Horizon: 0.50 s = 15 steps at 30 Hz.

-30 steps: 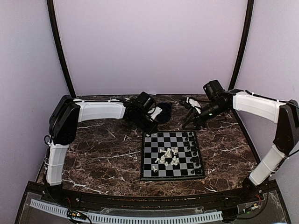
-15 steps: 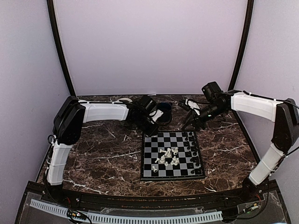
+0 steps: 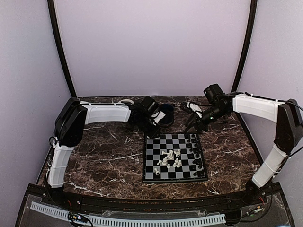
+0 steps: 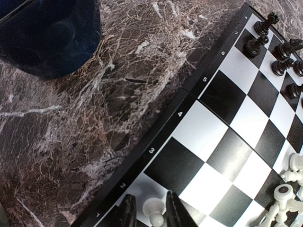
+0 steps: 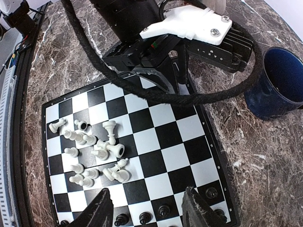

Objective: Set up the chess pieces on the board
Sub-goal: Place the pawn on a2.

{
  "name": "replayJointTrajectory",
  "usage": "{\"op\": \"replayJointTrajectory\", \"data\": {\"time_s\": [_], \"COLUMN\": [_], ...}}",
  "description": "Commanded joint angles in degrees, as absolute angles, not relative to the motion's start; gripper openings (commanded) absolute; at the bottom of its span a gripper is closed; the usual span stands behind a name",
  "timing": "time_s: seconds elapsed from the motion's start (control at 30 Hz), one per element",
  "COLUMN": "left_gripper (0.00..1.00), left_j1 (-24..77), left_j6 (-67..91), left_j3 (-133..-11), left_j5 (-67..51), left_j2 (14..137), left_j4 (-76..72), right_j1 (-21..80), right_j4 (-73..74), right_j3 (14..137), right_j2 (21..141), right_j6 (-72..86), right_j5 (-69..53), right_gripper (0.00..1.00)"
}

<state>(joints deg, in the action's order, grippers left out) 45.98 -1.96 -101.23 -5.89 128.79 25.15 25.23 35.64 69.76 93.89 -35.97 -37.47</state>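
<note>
Left gripper [image 4: 149, 198]: jaws narrowly parted around a standing white pawn [image 4: 153, 210] at the 11 o'clock corner of the board [image 3: 151, 158] (top view). Right gripper [image 5: 147, 191] is wide, holding nothing, near the 1 o'clock corner. Other white pieces [image 3: 169, 160] are heaped mid-board, black pieces [image 3: 195, 153] along the 3 o'clock edge.

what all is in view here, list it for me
table: one, dark brown marble, under everything
board: one, black and light checks, centre of the table
white chess pieces: a heap, count unclear, mid-board, several tipped over
white pawn: one, upright on an edge square at the board's far left corner
black chess pieces: many, count unclear, along the board's right edge
mug: one, dark blue, on the table behind the board
left gripper: fingers on either side of the white pawn
right gripper: open, empty, above the black chess pieces
</note>
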Motion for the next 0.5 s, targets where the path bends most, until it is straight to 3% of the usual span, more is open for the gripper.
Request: {"op": "replayJointTrajectory", "data": {"time_s": [0.0,0.47], "left_gripper": [0.25,0.25], "left_j1": [45.88,45.88], "left_j6": [-2.65,-3.25], "left_j3": [-102.57,-102.92], "left_j5": [-4.78,-4.33], "left_j2": [128.93,129.03], "left_j4": [25.55,23.63], "right_j1": [25.4,25.4], "right_j4": [35.64,35.72], "right_j3": [69.61,69.61], "right_j2": [94.57,95.01], "right_j6": [-36.46,-36.6], "right_j5": [-37.91,-37.75], "right_gripper": [0.51,0.5]}}
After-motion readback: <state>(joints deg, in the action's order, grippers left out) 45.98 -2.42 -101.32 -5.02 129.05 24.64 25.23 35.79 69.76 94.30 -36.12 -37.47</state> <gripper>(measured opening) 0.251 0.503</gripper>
